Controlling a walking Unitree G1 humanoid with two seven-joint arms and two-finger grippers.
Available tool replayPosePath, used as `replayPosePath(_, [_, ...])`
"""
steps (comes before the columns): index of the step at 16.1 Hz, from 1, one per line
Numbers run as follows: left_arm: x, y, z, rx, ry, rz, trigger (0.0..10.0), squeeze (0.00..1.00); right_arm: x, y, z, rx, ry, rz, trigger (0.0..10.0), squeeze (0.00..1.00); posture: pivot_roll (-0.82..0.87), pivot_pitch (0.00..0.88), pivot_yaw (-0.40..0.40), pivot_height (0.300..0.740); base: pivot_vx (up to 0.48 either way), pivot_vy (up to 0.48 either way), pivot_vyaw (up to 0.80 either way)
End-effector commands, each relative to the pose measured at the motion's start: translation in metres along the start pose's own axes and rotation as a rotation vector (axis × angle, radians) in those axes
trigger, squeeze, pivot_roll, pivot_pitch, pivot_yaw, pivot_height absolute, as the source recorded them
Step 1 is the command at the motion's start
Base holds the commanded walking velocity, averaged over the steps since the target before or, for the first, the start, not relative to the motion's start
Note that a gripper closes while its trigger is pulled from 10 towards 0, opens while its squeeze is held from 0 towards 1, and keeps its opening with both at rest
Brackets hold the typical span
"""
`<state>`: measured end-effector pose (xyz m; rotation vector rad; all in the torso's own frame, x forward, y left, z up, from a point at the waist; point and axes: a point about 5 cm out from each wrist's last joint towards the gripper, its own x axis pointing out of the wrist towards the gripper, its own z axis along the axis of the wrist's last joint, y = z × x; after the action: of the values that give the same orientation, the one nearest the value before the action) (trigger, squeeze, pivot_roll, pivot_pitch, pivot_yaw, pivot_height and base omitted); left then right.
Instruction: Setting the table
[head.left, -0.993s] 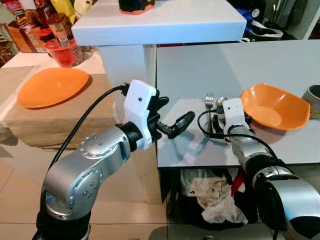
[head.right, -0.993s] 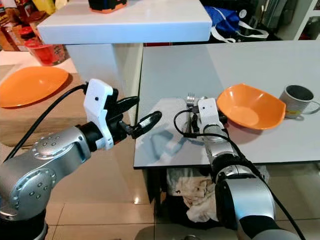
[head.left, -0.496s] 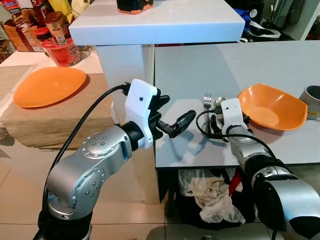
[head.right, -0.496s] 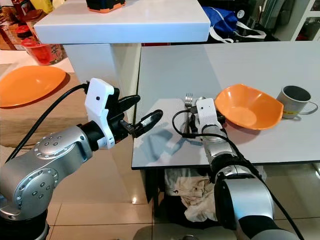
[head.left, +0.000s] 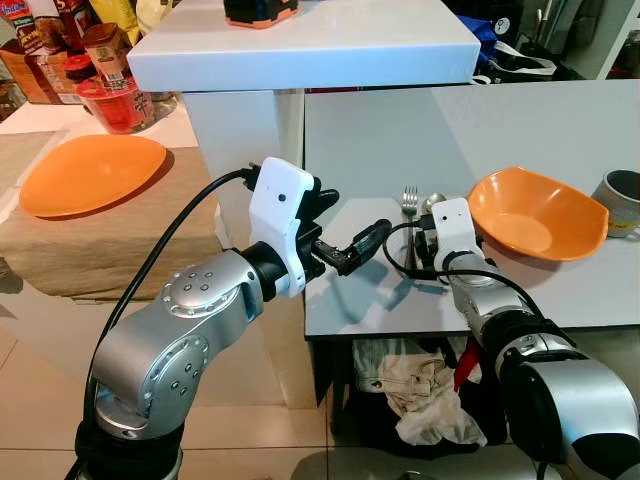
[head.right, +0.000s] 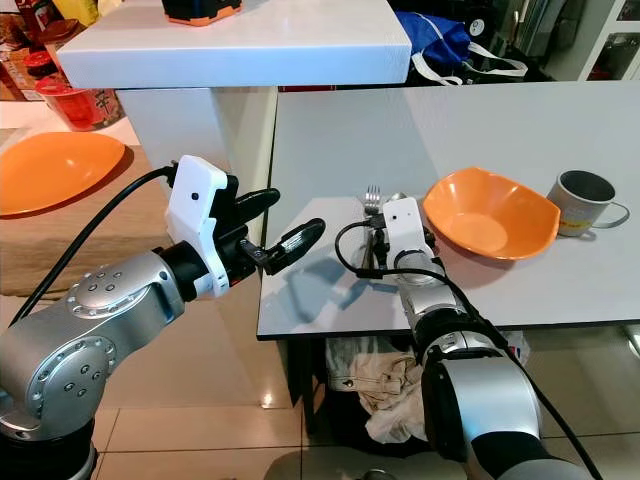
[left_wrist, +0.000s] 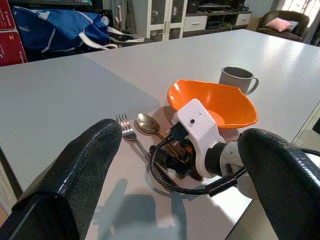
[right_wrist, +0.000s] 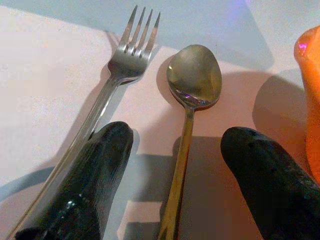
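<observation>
Left gripper held apart, hovering at near desk edge. Right gripper spread apart over spoon handle, fork just beside. Orange bowl beyond, mug farther.

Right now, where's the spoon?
The spoon lies on the grey table, between the fork and the orange bowl, with the open right gripper straddling its handle.

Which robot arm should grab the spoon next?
The right one, probably. Its tool already sits low over the table with open fingers straddling the spoon, beside the fork. The left tool hovers open off the table edge.
</observation>
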<state>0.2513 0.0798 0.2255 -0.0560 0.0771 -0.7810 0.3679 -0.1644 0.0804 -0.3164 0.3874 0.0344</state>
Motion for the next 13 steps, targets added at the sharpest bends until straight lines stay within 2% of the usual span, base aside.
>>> replayPosePath(1, [0.001,0.002,0.0,0.013,0.005,0.011,10.0,0.0,-0.004,0.018,-0.025,-0.054,0.099,0.067,10.0,0.0,0.08,0.002,0.072,0.736,0.0,0.0,0.0])
replayPosePath(3, [0.001,0.003,0.0,0.071,-0.021,0.021,10.0,0.0,-0.003,0.015,-0.014,-0.162,0.038,0.029,10.0,0.0,0.07,0.0,0.069,0.736,0.0,0.0,0.0])
replayPosePath(5, [0.003,0.005,0.0,0.059,-0.045,0.034,10.0,0.0,-0.002,0.018,-0.002,-0.21,-0.026,0.01,10.0,0.0,0.06,0.0,0.062,0.736,0.0,0.0,0.0])
replayPosePath(8, [0.005,0.006,-0.001,0.051,-0.053,0.042,10.0,0.0,-0.002,0.021,0.006,-0.191,-0.079,0.005,10.0,0.0,0.05,0.0,0.058,0.736,0.0,0.0,0.0])
replayPosePath(10, [0.007,0.01,-0.003,0.054,-0.072,0.061,10.0,0.0,-0.004,0.022,0.018,-0.174,-0.183,-0.016,10.0,0.0,0.02,0.0,0.055,0.736,0.0,0.0,0.0])
replayPosePath(11, [0.009,0.013,-0.005,0.049,-0.08,0.077,10.0,0.0,-0.006,0.02,0.025,-0.194,-0.245,-0.034,10.0,0.0,0.0,0.0,0.056,0.736,0.0,0.0,0.0])
replayPosePath(13, [0.013,0.017,-0.009,0.04,-0.092,0.092,10.0,0.0,-0.012,0.009,0.037,-0.191,-0.347,-0.103,10.0,0.0,-0.03,0.0,0.062,0.736,0.0,0.0,0.0])
